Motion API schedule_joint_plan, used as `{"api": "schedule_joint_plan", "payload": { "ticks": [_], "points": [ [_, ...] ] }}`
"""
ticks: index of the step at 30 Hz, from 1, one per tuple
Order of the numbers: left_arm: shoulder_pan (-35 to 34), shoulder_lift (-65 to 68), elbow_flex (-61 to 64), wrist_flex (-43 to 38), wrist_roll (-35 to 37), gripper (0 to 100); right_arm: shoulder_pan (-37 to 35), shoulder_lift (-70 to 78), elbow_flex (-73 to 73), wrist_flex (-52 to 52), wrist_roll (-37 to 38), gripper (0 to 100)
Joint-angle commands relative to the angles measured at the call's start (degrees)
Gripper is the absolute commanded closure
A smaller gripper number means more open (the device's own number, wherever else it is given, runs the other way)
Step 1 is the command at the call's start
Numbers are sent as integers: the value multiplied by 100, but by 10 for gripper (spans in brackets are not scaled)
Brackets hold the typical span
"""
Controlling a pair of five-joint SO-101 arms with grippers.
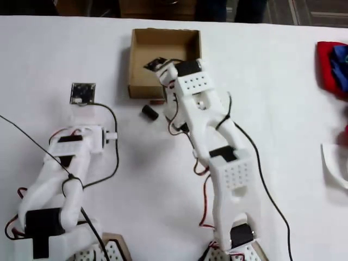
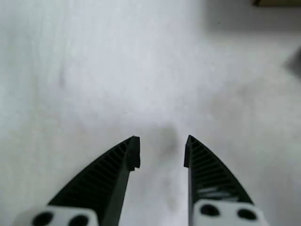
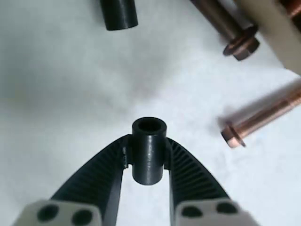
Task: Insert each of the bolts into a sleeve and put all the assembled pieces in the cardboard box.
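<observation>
My right gripper (image 3: 148, 146) is shut on a black sleeve (image 3: 149, 150), held upright with its bore showing, just above the white table. A second black sleeve (image 3: 118, 13) lies farther off, and two copper bolts (image 3: 225, 26) (image 3: 263, 117) lie beside the cardboard box's wall (image 3: 277, 33). From above, the right arm (image 1: 196, 103) stretches to the front edge of the cardboard box (image 1: 136, 65), with a loose sleeve (image 1: 150, 112) and a bolt (image 1: 157, 101) on the table beside it. My left gripper (image 2: 161, 150) is open over bare table, left of the box.
A red and blue cloth (image 1: 333, 62) and a white object (image 1: 334, 163) lie at the table's right edge. Black cables (image 1: 114, 147) trail from both arms. White tabletop spreads between the two arms.
</observation>
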Motion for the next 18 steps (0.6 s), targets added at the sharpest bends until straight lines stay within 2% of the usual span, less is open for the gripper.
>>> {"api": "schedule_joint_plan", "payload": {
  "ticks": [1,6,9,14,18],
  "points": [
    [-26,-9,-215,53,-26,823,-22,-1174,844,-418,-26,975],
    [-26,-9,-215,53,-26,823,-66,-2501,3218,-2176,-35,976],
    [-26,-9,-215,53,-26,823,-40,-2791,4193,-3231,-35,974],
    [-26,-9,-215,53,-26,823,-22,-2255,4721,-3626,-35,972],
    [-26,-9,-215,53,-26,823,-13,-1815,4703,-3662,-35,896]
  ]
}}
